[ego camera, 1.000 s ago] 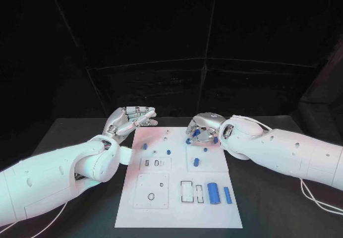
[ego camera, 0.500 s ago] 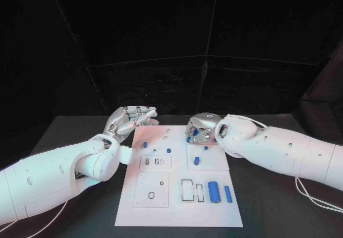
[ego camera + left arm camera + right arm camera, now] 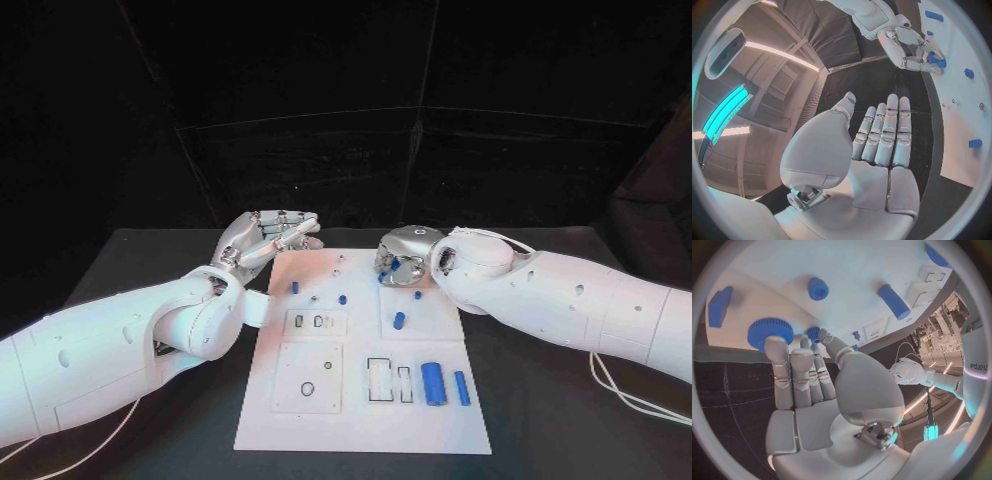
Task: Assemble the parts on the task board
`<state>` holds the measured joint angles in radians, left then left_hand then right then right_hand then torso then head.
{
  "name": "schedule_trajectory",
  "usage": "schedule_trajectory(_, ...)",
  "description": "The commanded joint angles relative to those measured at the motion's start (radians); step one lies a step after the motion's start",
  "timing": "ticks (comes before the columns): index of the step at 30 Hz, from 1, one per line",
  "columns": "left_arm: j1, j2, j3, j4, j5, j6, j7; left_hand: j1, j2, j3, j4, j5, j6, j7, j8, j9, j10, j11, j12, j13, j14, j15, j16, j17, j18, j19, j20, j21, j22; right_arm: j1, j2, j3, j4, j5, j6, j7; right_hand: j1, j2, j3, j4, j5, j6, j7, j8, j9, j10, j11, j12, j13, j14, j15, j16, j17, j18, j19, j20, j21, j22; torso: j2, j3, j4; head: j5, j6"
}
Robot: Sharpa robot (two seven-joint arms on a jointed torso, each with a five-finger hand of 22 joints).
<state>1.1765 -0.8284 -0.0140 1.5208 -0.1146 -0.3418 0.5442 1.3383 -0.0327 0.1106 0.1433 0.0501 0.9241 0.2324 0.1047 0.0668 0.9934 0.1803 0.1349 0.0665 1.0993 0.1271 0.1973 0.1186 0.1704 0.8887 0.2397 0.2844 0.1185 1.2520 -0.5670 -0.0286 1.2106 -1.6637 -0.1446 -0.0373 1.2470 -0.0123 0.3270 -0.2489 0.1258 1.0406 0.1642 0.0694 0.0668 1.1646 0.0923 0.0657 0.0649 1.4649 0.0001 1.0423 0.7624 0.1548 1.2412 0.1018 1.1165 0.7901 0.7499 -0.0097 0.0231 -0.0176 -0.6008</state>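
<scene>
From the head camera I saw the white task board (image 3: 361,350) lying lengthwise in the middle of the black table (image 3: 562,400), with small blue parts scattered across it. My right hand (image 3: 405,254) hovered low over the far right corner of the board, palm turned down. In the right wrist view its fingers (image 3: 776,365) were extended side by side, their tips resting at a blue gear (image 3: 770,331) near the board's edge; I could not tell for certain whether they were gripping it or only touching it. Close to the gear sat a small blue round cap (image 3: 817,288), a blue peg (image 3: 894,301) standing upright, and a blue block (image 3: 719,306) toward the board's edge. My left hand (image 3: 268,236) was raised beside the far left corner of the board, off the white surface, fingers straight, close together and holding nothing. Near the front right of the board two longer blue cylinders (image 3: 431,384) lay side by side, just beside some rectangular slots (image 3: 379,380).
</scene>
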Motion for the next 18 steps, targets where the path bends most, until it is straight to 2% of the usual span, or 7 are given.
schedule_trajectory(1, 0.002, -0.001, 0.001, 0.002, 0.002, 0.017, 0.001, -0.001, 0.009, 0.001, -0.008, 0.000, 0.005, 0.006, -0.005, -0.001, 0.002, 0.001, -0.006, -0.001, 0.007, 0.002, -0.005, 0.001, 0.014, 0.008, 0.002, 0.005, -0.002, 0.002, 0.001, 0.001, -0.003, -0.009, 0.039, -0.006, 0.000, 0.015, 0.017, 0.002, -0.005, 0.017, -0.002, 0.002, 0.002, 0.018, -0.003, 0.007, 0.001, 0.016, -0.002, 0.032, 0.034, -0.018, 0.016, 0.000, 0.032, 0.042, 0.001, 0.0009, 0.0000, 0.000, -0.003)
schedule_trajectory(13, 0.003, -0.001, 0.001, -0.001, 0.002, 0.017, 0.000, -0.001, 0.009, 0.001, -0.009, 0.000, 0.005, 0.006, -0.005, -0.001, 0.001, 0.002, -0.007, -0.001, 0.008, 0.002, -0.005, 0.002, 0.014, 0.008, 0.002, 0.005, -0.002, 0.002, 0.007, 0.001, -0.011, -0.009, 0.059, -0.010, 0.006, 0.016, 0.070, 0.006, -0.020, 0.048, -0.007, 0.004, 0.002, 0.053, -0.010, 0.005, 0.001, 0.018, -0.006, 0.098, 0.099, -0.029, 0.034, -0.005, 0.097, 0.121, 0.002, 0.0005, -0.0006, -0.001, -0.012)
schedule_trajectory(16, 0.003, -0.001, 0.001, -0.002, 0.003, 0.016, 0.000, -0.001, 0.009, 0.001, -0.009, 0.000, 0.005, 0.006, -0.005, -0.001, 0.001, 0.002, -0.007, -0.001, 0.008, 0.002, -0.005, 0.002, 0.014, 0.008, 0.002, 0.005, -0.002, 0.002, 0.008, 0.001, -0.012, -0.009, 0.051, -0.007, 0.007, 0.013, 0.078, 0.006, -0.021, 0.048, -0.007, 0.002, 0.002, 0.052, -0.010, 0.002, 0.000, 0.016, -0.006, 0.102, 0.102, -0.029, 0.033, -0.004, 0.102, 0.125, 0.002, 0.0009, -0.0009, -0.002, -0.016)
schedule_trajectory(18, 0.003, -0.001, 0.001, -0.002, 0.003, 0.016, 0.000, -0.001, 0.010, 0.001, -0.009, 0.000, 0.005, 0.006, -0.005, -0.001, 0.002, 0.002, -0.007, -0.001, 0.008, 0.002, -0.006, 0.002, 0.014, 0.008, 0.002, 0.005, -0.002, 0.002, 0.007, 0.001, -0.009, -0.009, 0.025, -0.004, 0.010, 0.014, 0.091, 0.007, -0.024, 0.051, -0.007, 0.002, 0.002, 0.055, -0.009, 0.001, 0.001, 0.015, -0.006, 0.110, 0.107, -0.029, 0.032, -0.004, 0.109, 0.132, 0.002, 0.0006, -0.0013, -0.003, -0.016)
